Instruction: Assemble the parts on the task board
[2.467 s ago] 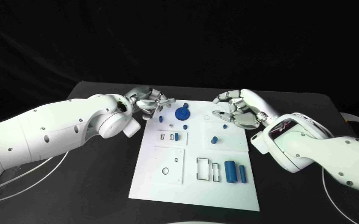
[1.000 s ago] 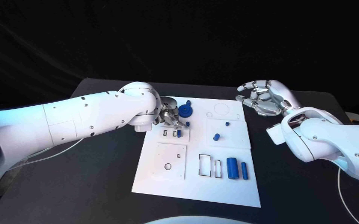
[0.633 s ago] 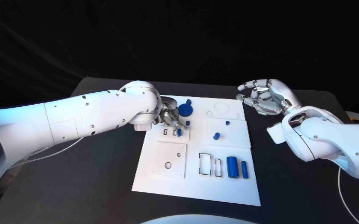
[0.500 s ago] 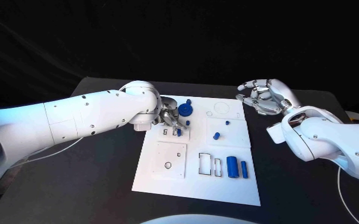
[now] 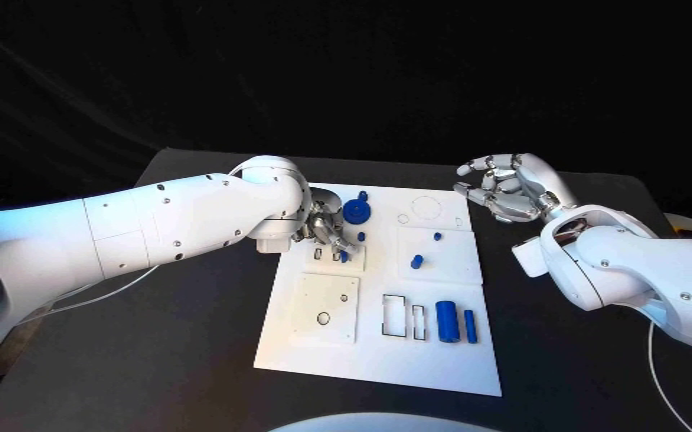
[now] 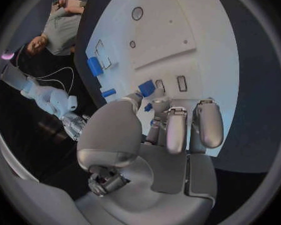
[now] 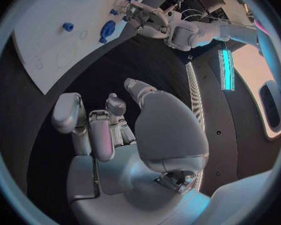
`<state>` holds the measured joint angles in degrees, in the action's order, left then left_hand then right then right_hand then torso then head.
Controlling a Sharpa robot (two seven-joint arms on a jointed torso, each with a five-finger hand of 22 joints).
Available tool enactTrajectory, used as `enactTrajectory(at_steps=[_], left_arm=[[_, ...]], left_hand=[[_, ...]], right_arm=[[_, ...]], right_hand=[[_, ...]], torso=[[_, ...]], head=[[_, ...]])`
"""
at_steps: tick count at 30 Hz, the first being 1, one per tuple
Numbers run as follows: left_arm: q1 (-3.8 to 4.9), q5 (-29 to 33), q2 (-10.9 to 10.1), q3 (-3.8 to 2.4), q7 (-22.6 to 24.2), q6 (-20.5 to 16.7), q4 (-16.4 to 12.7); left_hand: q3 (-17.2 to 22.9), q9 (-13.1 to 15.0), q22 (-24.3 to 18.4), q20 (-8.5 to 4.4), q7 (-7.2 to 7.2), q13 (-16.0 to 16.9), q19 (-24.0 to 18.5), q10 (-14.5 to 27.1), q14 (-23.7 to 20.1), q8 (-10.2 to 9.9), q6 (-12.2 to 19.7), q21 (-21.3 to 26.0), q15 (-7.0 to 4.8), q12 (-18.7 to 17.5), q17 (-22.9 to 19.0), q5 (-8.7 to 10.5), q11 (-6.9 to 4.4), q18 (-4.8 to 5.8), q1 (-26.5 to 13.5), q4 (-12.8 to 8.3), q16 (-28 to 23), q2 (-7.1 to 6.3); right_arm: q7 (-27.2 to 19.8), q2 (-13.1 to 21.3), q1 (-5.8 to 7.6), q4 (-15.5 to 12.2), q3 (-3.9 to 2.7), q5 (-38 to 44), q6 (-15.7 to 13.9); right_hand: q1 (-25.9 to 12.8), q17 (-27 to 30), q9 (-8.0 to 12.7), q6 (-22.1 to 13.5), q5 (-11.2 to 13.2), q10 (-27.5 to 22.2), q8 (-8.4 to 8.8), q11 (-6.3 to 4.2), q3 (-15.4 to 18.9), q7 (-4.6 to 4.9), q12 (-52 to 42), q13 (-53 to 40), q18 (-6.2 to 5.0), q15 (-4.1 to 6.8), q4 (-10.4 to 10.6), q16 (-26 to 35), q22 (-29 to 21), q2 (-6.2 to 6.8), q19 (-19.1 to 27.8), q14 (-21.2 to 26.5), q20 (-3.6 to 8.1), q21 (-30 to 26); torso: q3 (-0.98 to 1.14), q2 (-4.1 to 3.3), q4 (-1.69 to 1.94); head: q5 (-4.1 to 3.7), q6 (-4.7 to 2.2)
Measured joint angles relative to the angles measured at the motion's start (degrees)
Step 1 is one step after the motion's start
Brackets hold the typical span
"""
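Over the task board, left robot hand hovers above a blue part (right robot hand unchanged, empty, fingers apart).

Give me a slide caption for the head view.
Left hand is above a small blue part on the task board; right hand hovers open.

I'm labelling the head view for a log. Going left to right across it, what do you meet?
Left arm → left hand, fingers down over the task board → round blue part → small blue part → upright blue cylinder → right hand → right arm.
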<state>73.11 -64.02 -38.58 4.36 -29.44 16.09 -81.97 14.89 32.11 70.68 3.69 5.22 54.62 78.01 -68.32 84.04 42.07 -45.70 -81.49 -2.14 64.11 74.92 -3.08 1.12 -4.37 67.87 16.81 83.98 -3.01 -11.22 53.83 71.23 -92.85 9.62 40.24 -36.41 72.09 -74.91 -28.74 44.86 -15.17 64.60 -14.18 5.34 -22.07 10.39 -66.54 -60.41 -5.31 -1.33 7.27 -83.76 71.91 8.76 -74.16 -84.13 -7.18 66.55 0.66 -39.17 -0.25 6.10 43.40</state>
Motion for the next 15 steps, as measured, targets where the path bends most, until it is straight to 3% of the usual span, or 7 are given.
enactTrajectory(at_steps=[3, 11, 15], left_arm=[[0.00, 0.0, 0.0, 0.00, 0.0, 0.0, 0.0], [0.01, 1.9, 0.0, -0.01, 0.0, -0.3, 0.1], [0.01, 4.5, -0.1, -0.01, -0.1, -0.8, 0.3]], left_hand=[[0.6, 0.1, 0.0, 0.00, 0.00, 0.0, 0.0, 0.0, 0.0, 0.0, 0.0, 0.0, 0.00, 0.0, 0.0, 0.00, 0.00, 0.00, 0.0, 0.0, 0.0, 0.00], [8.3, 1.2, 0.0, 0.00, 0.01, -0.6, 0.0, 0.2, -0.2, 0.0, 0.0, 0.0, -0.21, 0.0, 0.0, 0.01, -0.22, 0.00, 3.1, -0.1, 0.0, -1.36], [13.2, 2.2, 0.5, -0.02, -0.34, -0.3, 0.0, 0.1, 0.0, 1.0, 0.2, -0.4, -0.43, 0.0, 0.0, 0.11, -0.33, -0.01, 5.1, -0.4, 0.0, -2.26]], right_arm=[[0.0, -0.1, -0.10, 0.1, 0.00, -0.1, 0.0], [0.0, -0.3, -0.19, 0.4, 0.00, -0.3, 0.0], [0.0, -0.4, -0.22, 0.7, 0.00, -0.4, 0.0]], right_hand=[[0.0, 0.0, 0.0, 0.0, 0.0, 0.0, 0.00, 0.00, 0.0, 0.00, 0.0, 0.0, 0.00, 0.00, 0.0, 0.0, 0.0, 0.00, 0.0, 0.0, 0.00, 0.0], [0.0, 0.0, 0.0, 0.0, 0.0, 0.0, -0.23, 0.00, -0.2, 0.00, 0.0, 0.1, 0.00, 0.00, 0.2, 0.0, -0.1, 0.00, 0.0, 0.0, 0.00, -0.3], [0.0, 0.0, 0.0, 0.0, 0.0, 0.0, -0.23, 0.00, -0.2, 0.00, 0.0, 0.1, 0.01, 0.00, 0.2, 0.0, -0.2, 0.00, 0.0, 0.0, 0.00, -0.3]], torso=[[0.01, 0.00, 0.00], [0.03, 0.00, 0.07], [0.03, 0.00, 0.01]], head=[[-0.03, 0.00], [-0.04, 0.01], [0.04, 0.04]])
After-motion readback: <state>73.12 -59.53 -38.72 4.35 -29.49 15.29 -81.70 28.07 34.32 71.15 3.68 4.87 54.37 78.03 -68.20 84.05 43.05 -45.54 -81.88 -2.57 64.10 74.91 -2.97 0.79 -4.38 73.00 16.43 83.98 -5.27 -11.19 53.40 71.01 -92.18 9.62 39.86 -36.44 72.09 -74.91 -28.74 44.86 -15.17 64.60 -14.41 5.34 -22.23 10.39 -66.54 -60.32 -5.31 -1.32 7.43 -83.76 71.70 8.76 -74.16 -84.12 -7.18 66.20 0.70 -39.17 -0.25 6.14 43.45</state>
